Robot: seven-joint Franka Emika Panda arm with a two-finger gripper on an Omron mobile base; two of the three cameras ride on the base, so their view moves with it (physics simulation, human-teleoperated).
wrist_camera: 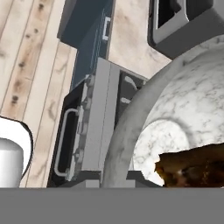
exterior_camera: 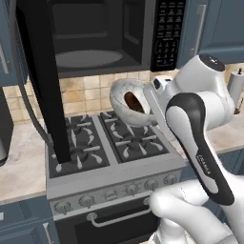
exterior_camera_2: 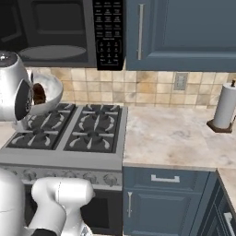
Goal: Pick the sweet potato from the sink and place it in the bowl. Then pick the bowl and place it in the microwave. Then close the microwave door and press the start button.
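Holding sweet potato [exterior_camera: 134,102]: tilted bowl [exterior_camera: 120,99].

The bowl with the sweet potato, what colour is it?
The bowl is grey-white marbled, like stone; the hand view shows it best.

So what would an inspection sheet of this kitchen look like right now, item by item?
Surface: gas stove with black grates; beige stone counter to its right.
Job's things: bowl tilted in the air above the burners, sweet potato inside it; microwave above, microwave door swung open, turntable bare.
Clutter: paper towel roll on the counter.
Hand: hidden behind the arm and the bowl; the bowl's rim fills the hand view, so it looks gripped.
Cables: nothing seen.
Surroundings: tan tile backsplash, blue cabinets, oven handle.
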